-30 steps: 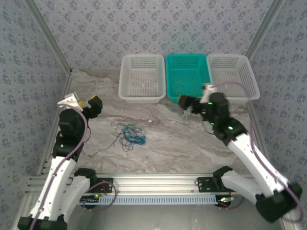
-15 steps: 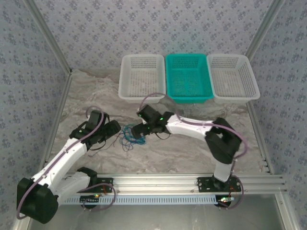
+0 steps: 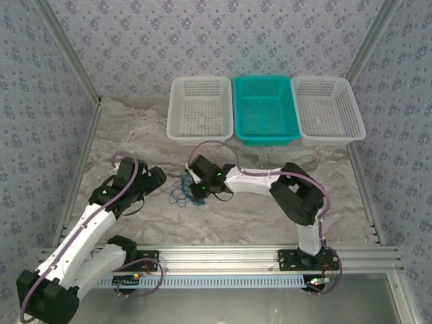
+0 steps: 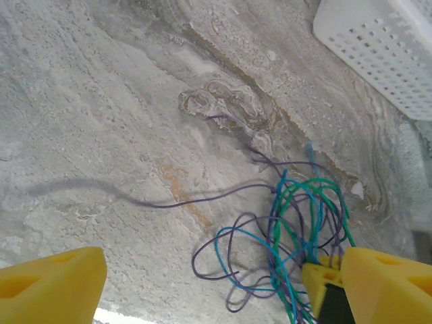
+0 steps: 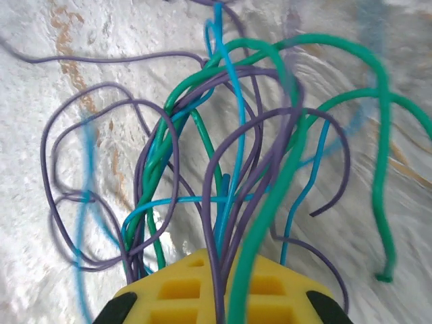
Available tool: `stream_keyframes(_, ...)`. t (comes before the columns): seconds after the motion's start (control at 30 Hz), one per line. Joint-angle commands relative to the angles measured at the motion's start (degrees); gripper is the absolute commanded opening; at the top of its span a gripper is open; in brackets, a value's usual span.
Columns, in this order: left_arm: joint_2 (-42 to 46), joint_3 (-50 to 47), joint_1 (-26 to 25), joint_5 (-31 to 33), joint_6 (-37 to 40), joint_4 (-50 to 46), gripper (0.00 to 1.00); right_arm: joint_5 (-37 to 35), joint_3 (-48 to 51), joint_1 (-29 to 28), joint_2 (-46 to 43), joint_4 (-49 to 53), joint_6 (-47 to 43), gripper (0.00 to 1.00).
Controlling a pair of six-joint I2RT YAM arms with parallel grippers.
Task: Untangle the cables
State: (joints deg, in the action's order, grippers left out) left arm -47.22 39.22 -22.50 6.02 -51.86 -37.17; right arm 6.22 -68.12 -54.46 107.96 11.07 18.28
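**Right tool clamps the tangle while the left tool stands wide beside it**

The right arm (image 3: 256,181) is folded sharply at the elbow. Its forearm lies low over the worktop (image 3: 229,219) and reaches to a spot in front of the teal basket (image 3: 263,115), off toward that basket's left. There the right tool (image 3: 196,192) is down on the cables (image 3: 179,194). Its yellow fingers (image 5: 277,290) are closed, with dark, green and blue strands running out from between them.

The left arm (image 3: 88,223) stretches in from farther to the left of the basket. The left tool (image 3: 159,178) sits just beside the tangle, jaws wide apart and holding nothing. Its wrist view shows the loops lying on the worktop ahead of the spread yellow fingers (image 4: 54,283). One dark strand trails off alone.

A second earlier both arms were drawn back. The right tool was just in front of the teal basket, and the left arm was tucked up far to the basket's left. Half a second ago both tools had already reached the tangle. Since then the right elbow has bent tighter and the right jaws have shut. The tangle lies where it did.
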Motion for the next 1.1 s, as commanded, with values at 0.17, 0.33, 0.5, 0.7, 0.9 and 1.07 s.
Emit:
stream_keyframes(0.17,0.46,-3.35,0.53,-3.92,-16.75,4.45,0.92,12.33,10.51,7.15,-15.09,-11.22,2.52,0.00)
stream_keyframes(0.33,0.72,-11.27,0.70,-7.73,-28.47,20.34,0.99,17.22,13.66,9.62,-19.78,-13.69,2.88,0.00)
stream_keyframes(0.5,-0.05,-16.37,1.30,-10.22,-35.54,33.73,0.99,19.90,13.87,10.05,-22.07,-12.45,2.04,0.00)
stream_keyframes(0.7,-5.25,-19.24,1.75,-12.82,-42.01,47.67,0.99,23.79,15.18,9.81,-25.60,-13.88,1.50,0.00)
stream_keyframes(0.9,-14.80,-16.37,1.94,-18.49,-47.04,55.05,0.99,24.45,16.50,9.89,-28.80,-14.11,1.66,0.00)
stream_keyframes(1.07,-19.88,-17.16,1.41,-18.26,-51.22,67.33,0.99,27.23,17.58,9.76,-29.95,-15.58,1.57,0.00)
